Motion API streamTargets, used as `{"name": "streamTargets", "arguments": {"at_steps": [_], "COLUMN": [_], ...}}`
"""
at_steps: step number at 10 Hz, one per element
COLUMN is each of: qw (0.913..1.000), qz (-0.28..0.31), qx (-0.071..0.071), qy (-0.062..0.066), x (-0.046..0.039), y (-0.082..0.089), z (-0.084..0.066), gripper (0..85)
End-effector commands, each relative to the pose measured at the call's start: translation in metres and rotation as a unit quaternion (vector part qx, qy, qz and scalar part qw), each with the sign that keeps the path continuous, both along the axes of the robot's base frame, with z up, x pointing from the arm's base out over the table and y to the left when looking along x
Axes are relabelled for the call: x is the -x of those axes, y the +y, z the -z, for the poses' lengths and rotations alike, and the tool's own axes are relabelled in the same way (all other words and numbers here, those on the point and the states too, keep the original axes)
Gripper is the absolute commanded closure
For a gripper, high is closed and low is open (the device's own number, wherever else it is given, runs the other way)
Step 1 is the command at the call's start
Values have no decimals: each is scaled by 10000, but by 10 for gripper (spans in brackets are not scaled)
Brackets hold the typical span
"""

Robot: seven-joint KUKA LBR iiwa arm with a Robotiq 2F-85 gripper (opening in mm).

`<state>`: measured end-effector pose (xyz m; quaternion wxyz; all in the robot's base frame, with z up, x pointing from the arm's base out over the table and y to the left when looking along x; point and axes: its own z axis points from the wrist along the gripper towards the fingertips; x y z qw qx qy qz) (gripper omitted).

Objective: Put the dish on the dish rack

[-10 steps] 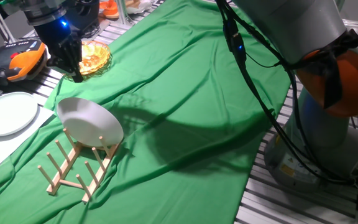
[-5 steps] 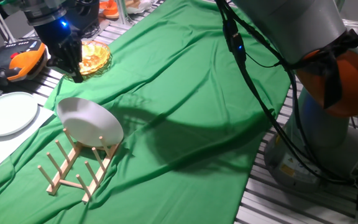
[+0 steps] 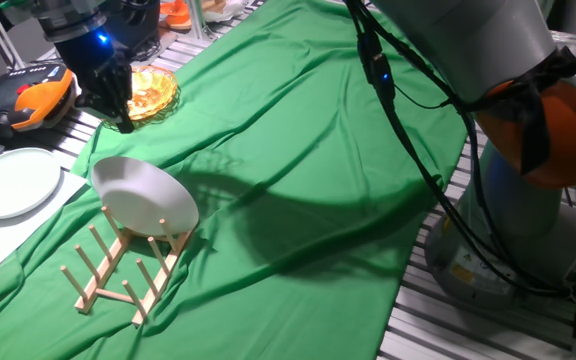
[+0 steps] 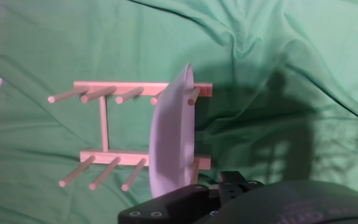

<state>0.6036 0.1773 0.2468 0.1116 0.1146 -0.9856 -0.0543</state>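
The dish [image 3: 146, 198] is a plain white round plate. It stands on edge, tilted, between the pegs at the far end of the light-wood dish rack [image 3: 118, 275]. In the hand view the dish [image 4: 173, 140] shows edge-on across the right end of the rack [image 4: 104, 127]. My gripper [image 3: 118, 112] hangs above and behind the dish, apart from it, near the cloth's far left edge. It looks open and holds nothing. Only its dark lower edge [image 4: 197, 196] shows in the hand view.
A paler flat plate [image 3: 10, 182] lies left of the rack on a white sheet. An orange-yellow glass dish [image 3: 154, 92] sits just behind the gripper. An orange-black tool [image 3: 33, 100] lies at far left. The arm's base [image 3: 508, 220] stands at right. A green cloth [image 3: 308, 170] covers the table.
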Motion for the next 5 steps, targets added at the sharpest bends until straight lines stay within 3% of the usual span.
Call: {"name": "streamTargets", "arguments": {"at_steps": [1,5], "qw": [10000,10000], "qz": [7,36], "qx": [-5,10], "qy": [0,10], "x": [-3,-3], "y": [2,2], "z": [5,6], "gripper": [850,850]}}
